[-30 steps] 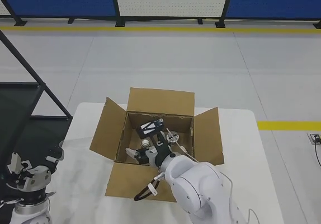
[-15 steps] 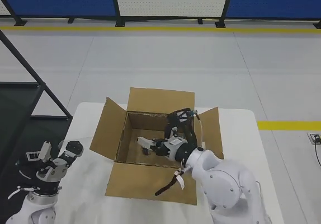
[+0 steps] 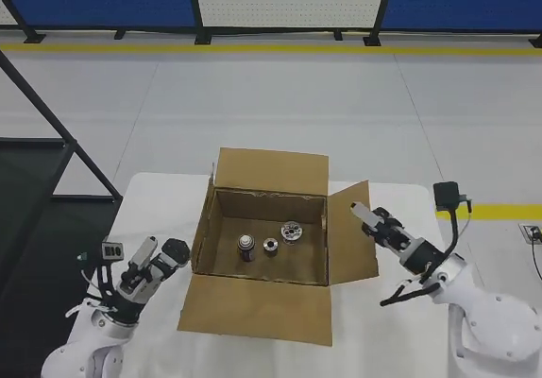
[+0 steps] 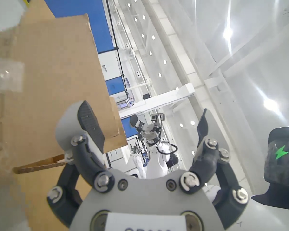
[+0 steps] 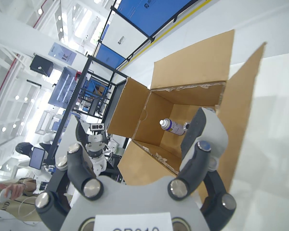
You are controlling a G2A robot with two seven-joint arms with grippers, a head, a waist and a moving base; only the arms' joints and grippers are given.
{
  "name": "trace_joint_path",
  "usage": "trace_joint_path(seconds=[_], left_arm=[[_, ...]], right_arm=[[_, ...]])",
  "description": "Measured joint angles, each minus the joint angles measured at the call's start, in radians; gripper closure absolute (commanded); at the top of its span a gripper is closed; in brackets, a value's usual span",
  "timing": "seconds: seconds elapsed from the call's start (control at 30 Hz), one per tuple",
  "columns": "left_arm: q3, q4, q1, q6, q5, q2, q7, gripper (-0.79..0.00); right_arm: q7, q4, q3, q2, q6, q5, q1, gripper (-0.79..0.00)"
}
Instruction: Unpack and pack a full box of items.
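Observation:
The open cardboard box (image 3: 252,307) stands in the middle of the white table. On its floor are a spray can (image 3: 245,248) and two small round metal parts (image 3: 270,247) (image 3: 293,231). The right wrist view looks into the box (image 5: 139,111) at the spray can (image 5: 171,126). My right gripper (image 3: 360,212) hovers open and empty just outside the right flap (image 3: 350,241). My left gripper (image 3: 171,254) is open beside the raised left flap (image 3: 203,227). In the left wrist view, one fingertip (image 4: 90,123) of the left gripper (image 4: 147,126) overlaps that flap (image 4: 50,73).
The front flap lies flat toward the table's near edge and the back flap (image 3: 273,171) stands up. A black metal frame (image 3: 35,170) stands off the table's left side. Bare white tabletop (image 3: 403,321) lies to the right of the box.
My right arm has pulled out of the box and swung off to the right. My left arm has come in toward the box, and the left flap has gone from splayed outward to upright.

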Motion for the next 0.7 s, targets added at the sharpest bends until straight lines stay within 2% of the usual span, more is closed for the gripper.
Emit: trace_joint_path(seconds=[0.23, 0.43, 0.7], left_arm=[[0.099, 0.017, -0.043, 0.038, 0.077, -0.004, 0.003, -0.785], [0.171, 0.059, -0.096, 0.076, 0.116, -0.01, 0.022, -0.785], [0.22, 0.111, -0.147, 0.101, 0.164, -0.015, 0.064, -0.785]], right_arm=[[0.042, 0.1, 0.056, 0.026, 0.029, 0.018, 0.02, -0.785], [0.09, 0.206, 0.021, 0.045, 0.011, 0.043, 0.075, -0.785], [0.167, 0.259, -0.064, 0.06, -0.075, 0.192, 0.125, -0.785]])
